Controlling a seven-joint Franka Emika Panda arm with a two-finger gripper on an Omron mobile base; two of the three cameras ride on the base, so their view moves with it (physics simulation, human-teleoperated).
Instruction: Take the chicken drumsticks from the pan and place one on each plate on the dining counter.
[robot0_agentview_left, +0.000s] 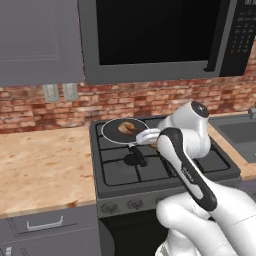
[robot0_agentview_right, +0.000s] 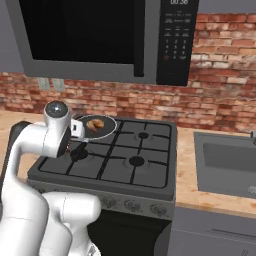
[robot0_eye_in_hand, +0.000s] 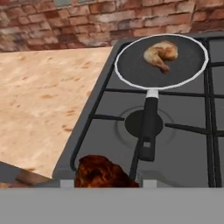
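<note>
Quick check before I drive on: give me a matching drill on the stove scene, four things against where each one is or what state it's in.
Things:
1. pan
2. drumstick in the pan
3. drumstick at the gripper
4. pan handle

Places or states:
a. lifted out, close in front of the hand camera
b. lying over the front-left burner
c. sitting on the rear-left burner of the stove
d. on the dark cooking surface, not yet picked up

Pairs: 1-c, 2-d, 3-a, 4-b
</note>
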